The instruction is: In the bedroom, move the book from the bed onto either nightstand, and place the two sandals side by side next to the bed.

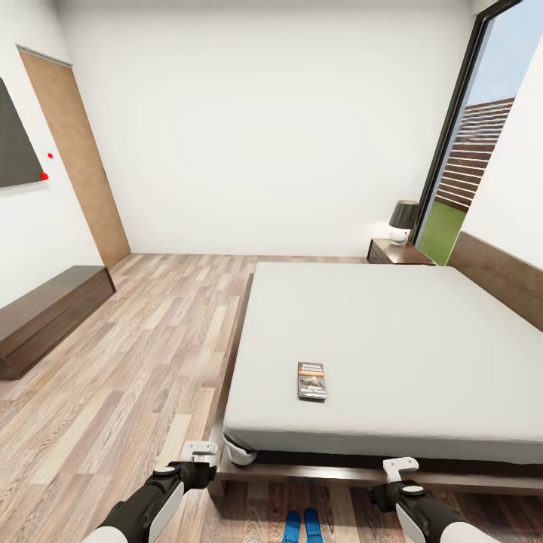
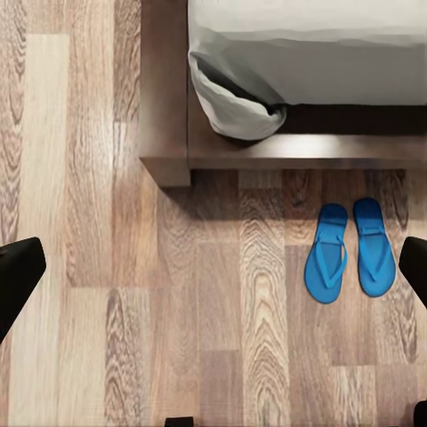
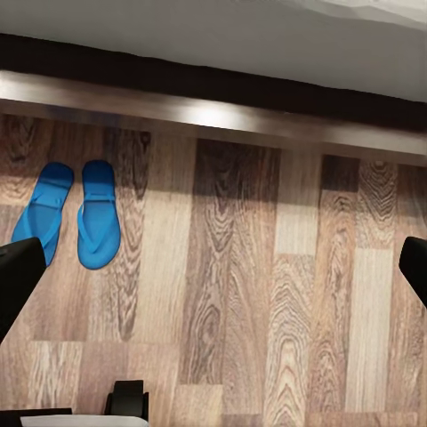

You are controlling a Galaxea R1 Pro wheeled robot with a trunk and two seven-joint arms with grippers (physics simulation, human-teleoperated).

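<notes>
Blue sandals (image 2: 349, 250) paired at bed (image 1: 392, 332); book (image 1: 312, 380) mid-frame; both end effectors (image 1: 200, 451) (image 1: 400, 464) wide, empty; long reach risks pushing book away.

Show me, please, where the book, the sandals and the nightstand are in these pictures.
book (image 1: 312, 380), head view, middle of its dark cover.
sandals (image 2: 349, 249), left wrist view, inner edge of the left-hand sandal's sole.
nightstand (image 1: 397, 253), head view, its top beside the lamp.

Both arms reach forward and low, side by side. The left end effector (image 1: 200, 450) and the right end effector (image 1: 400, 464) each hold nothing, fingers spread wide.
</notes>
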